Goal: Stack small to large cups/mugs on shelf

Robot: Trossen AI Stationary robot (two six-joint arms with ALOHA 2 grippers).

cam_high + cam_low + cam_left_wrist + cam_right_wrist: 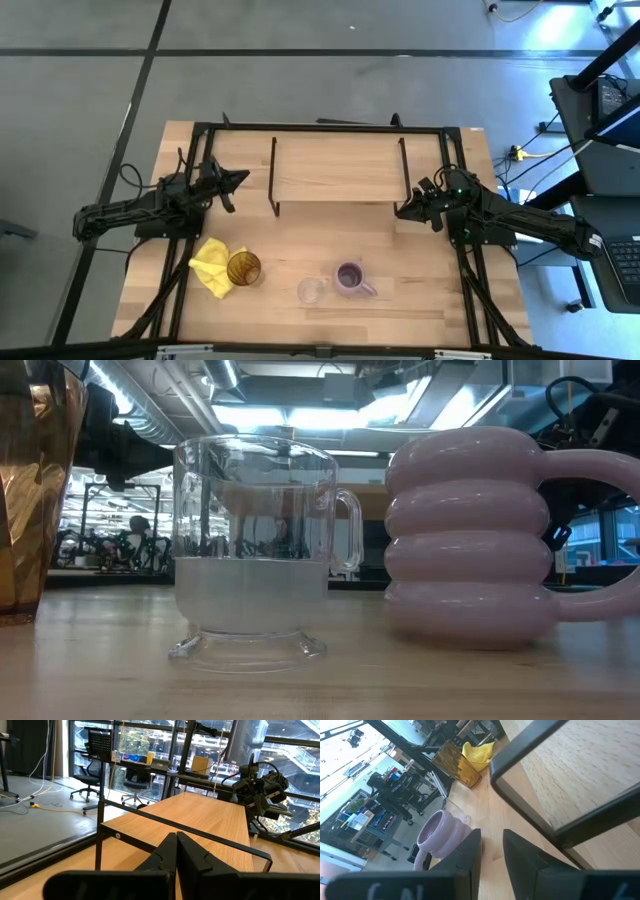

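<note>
Three vessels stand upright on the tabletop near its front edge. They are the amber ribbed tumbler point(243, 268) point(30, 490), the small clear glass cup point(312, 291) point(255, 550) and the purple ringed mug point(350, 277) point(480, 540), whose handle points right. The light-wood shelf point(338, 168) stands on black wire legs at the table's far middle, with nothing on it. My left gripper point(240, 180) point(176, 857) is shut and empty at the shelf's left end. My right gripper point(400, 212) point(492, 850) is slightly open and empty by the shelf's right front leg, and the mug point(440, 832) shows beyond it.
A yellow cloth point(212, 262) lies crumpled just left of the tumbler. A black metal frame point(330, 127) runs round the table's edges. Bare tabletop lies between the shelf and the row of vessels. My right arm point(260, 787) shows beyond the shelf's far end in the left wrist view.
</note>
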